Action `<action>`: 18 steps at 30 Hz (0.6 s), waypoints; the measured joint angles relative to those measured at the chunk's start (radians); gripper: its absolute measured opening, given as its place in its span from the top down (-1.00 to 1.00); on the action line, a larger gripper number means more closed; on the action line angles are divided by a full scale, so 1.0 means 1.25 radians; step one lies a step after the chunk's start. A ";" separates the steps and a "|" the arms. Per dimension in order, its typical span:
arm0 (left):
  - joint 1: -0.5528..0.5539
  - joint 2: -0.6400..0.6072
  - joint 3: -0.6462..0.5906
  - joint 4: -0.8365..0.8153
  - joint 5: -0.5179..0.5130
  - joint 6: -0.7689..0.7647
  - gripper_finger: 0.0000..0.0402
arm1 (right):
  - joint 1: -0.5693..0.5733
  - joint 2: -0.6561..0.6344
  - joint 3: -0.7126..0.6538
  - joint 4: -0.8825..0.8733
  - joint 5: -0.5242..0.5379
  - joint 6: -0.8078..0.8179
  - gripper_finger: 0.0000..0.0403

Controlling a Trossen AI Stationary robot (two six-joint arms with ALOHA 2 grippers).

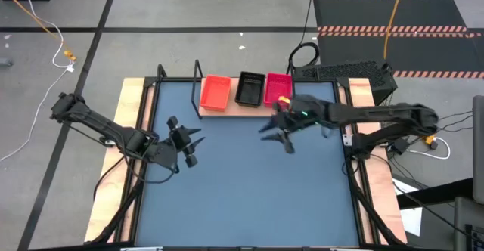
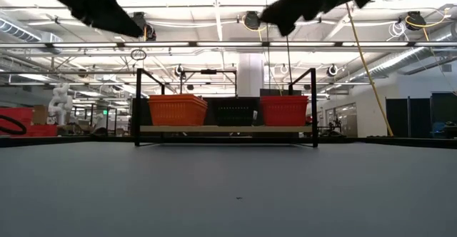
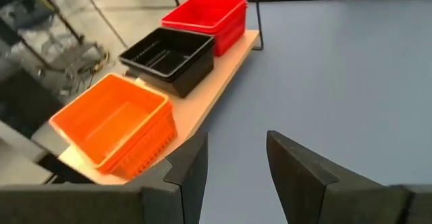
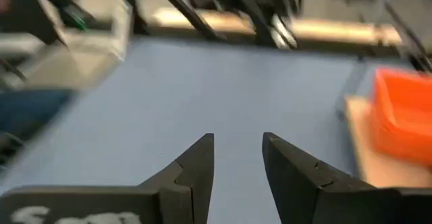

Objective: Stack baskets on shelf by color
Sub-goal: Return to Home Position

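Observation:
Three lots of baskets stand side by side on the shelf's wooden board (image 1: 234, 109) at the table's far edge: orange-red (image 1: 215, 92), black (image 1: 249, 89) and pink-magenta (image 1: 277, 88). The left wrist view shows them as orange (image 3: 115, 126), black (image 3: 169, 59) and red (image 3: 209, 18). The low view shows them as orange (image 2: 177, 110), black (image 2: 233, 111) and red (image 2: 284, 110). My left gripper (image 1: 195, 144) is open and empty above the table's left middle (image 3: 236, 163). My right gripper (image 1: 276, 140) is open and empty just in front of the shelf's right end (image 4: 237, 156).
The shelf's black wire frame (image 1: 198, 77) rises at its left end, and its posts show in the low view (image 2: 137, 105). The blue-grey tabletop (image 1: 249, 190) lies bare in front of the shelf. Wooden side rails (image 1: 128, 130) border the table. Cables lie on the floor beyond.

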 joint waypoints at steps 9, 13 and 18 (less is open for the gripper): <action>0.081 -0.160 -0.289 0.428 0.093 0.145 0.24 | 0.117 -0.278 -0.355 0.355 0.172 0.078 0.40; 0.123 -0.239 -0.423 0.580 0.143 0.191 0.24 | 0.101 -0.403 -0.451 0.368 0.187 0.084 0.40; 0.164 -0.302 -0.537 0.704 0.202 0.250 0.24 | 0.076 -0.540 -0.537 0.370 0.182 0.104 0.40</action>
